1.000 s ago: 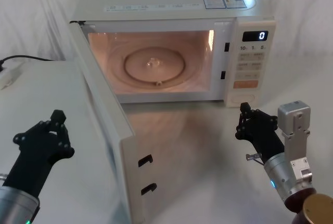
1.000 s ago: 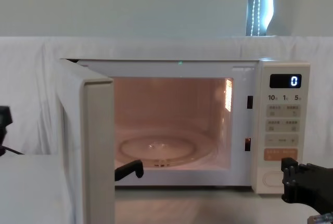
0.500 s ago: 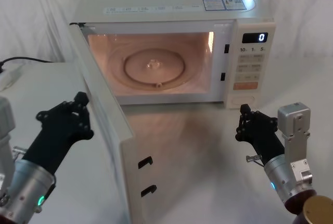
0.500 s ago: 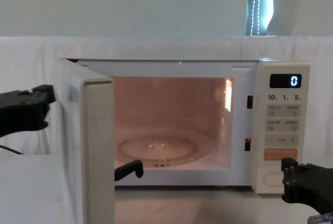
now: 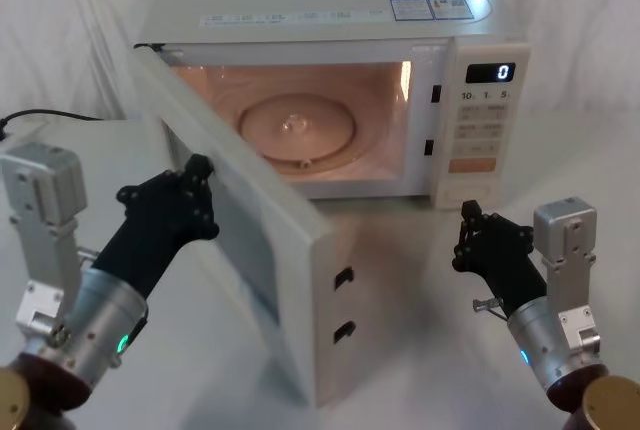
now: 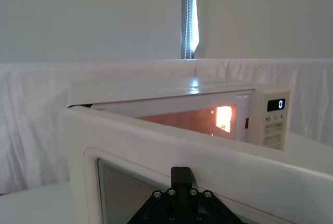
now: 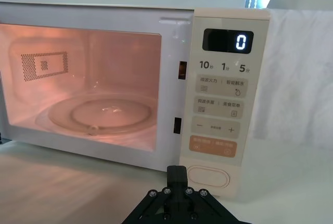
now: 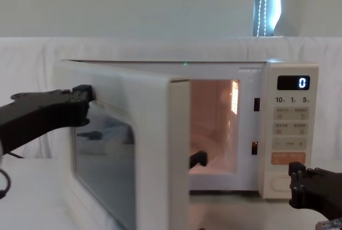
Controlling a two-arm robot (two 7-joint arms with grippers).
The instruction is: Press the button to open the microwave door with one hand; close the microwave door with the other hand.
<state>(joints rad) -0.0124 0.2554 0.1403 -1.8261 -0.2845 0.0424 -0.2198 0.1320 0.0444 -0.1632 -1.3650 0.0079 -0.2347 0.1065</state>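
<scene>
Microwave door: the wide cream microwave door [image 5: 262, 240] with its dark mesh window is standing partly open, hinged at the oven's left side and angling out over the white bench [image 5: 420, 320]; two black latch hooks are showing on its free edge.
Left gripper: the black blocky left gripper [image 5: 196, 195] is pressing its tip against the outer face of the door, near the upper edge of the window; whether its fingers are parted or closed, I cannot tell.
Right gripper: the black blocky right gripper [image 5: 470, 233] on its grey-white arm is hovering low in front of the control strip, just short of the button and apart from it; its finger state cannot be told either.
Button: the large cream rounded-oblong button [image 7: 207, 176] is sitting at the bottom of the smooth control strip, below the orange rectangular key [image 7: 212, 146].
Oven body: the glossy cream microwave [image 5: 320, 10] is glowing pinkish inside, with a round glass turntable [image 5: 297, 126] lying on the cavity floor and the digital display [image 7: 227, 41] reading 0.
</scene>
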